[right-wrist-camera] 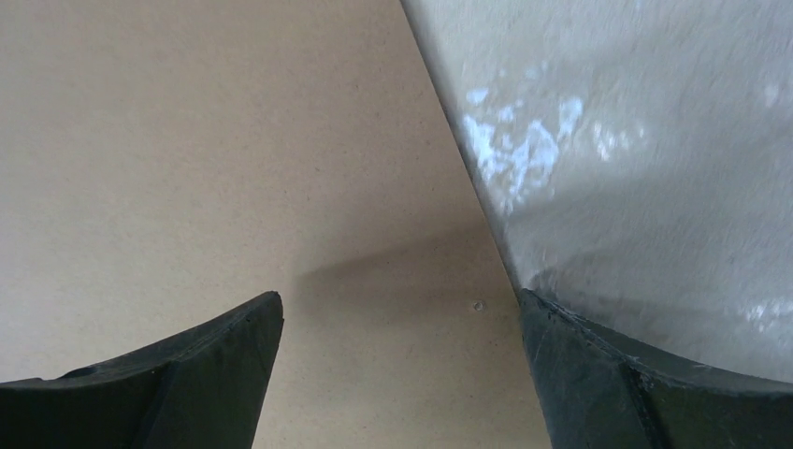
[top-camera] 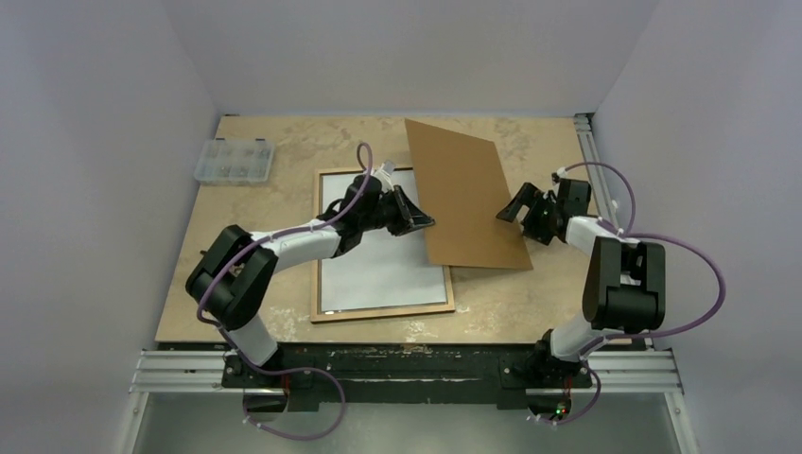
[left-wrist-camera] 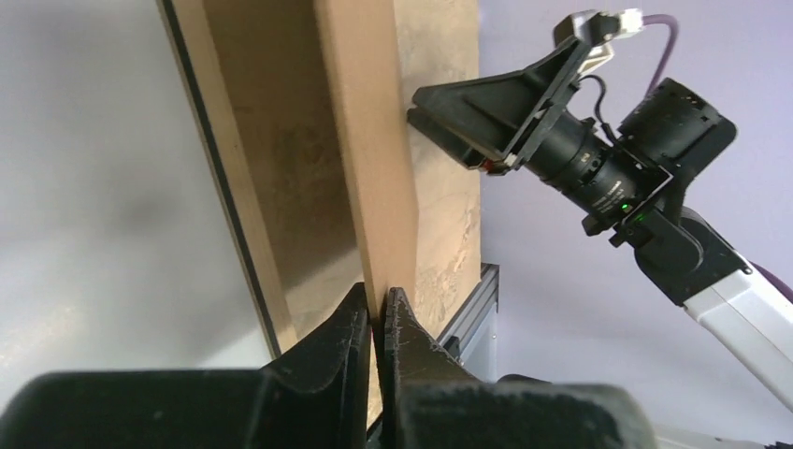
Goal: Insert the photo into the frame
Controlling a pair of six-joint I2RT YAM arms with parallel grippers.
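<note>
Beige mottled tabletop (top-camera: pixel 274 218), white walls. We find the left end effector (left-wrist-camera: pixel 376 304) clamped on the left edge of the brown backing board (top-camera: pixel 468 194). The right end effector (right-wrist-camera: pixel 397 309) hangs with jaws spread wide, gripping nothing, over the board's right edge. That board overlaps the far right corner of the frame (top-camera: pixel 383 312), tilted with its left side raised, tan back up. A pale sheet (top-camera: pixel 378 260) fills the frame; whether it is the photo we cannot tell. A clear plastic box (top-camera: pixel 234 161) sits far left.

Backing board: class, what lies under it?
Table and the far right corner of the frame run under the board, which the left gripper pinches. Anything else beneath is covered.
</note>
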